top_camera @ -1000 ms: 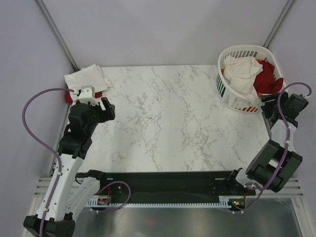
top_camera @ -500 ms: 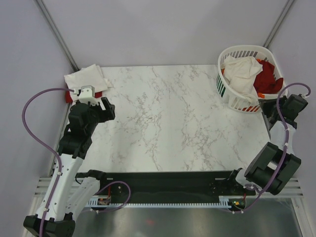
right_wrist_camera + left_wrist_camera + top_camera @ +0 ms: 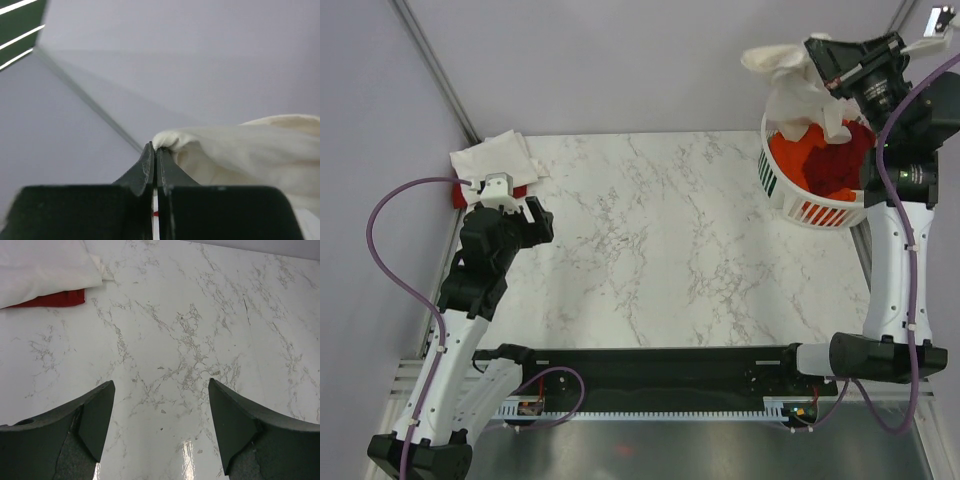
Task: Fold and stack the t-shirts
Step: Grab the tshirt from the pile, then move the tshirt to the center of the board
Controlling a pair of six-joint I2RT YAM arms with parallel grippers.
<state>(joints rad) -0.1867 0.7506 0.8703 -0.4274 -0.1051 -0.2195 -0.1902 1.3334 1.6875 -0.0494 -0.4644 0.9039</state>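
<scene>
The right gripper [image 3: 155, 149], pinching the white t-shirt [image 3: 792, 92], holds it hanging over the basket [image 3: 782, 192] at the far right, the worktop's [image 3: 670, 250] middle lying near-left of it, while the left gripper [image 3: 160, 386] hovers spread over the left side.

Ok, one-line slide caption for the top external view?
Right gripper holds a cream t-shirt above the basket; left gripper open near the folded stack.

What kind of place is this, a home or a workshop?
Probably a robot test cell, not a home: a left arm and right arm bolted at a marble-pattern table, plain grey walls, and a white t-shirt held over a laundry basket.
</scene>
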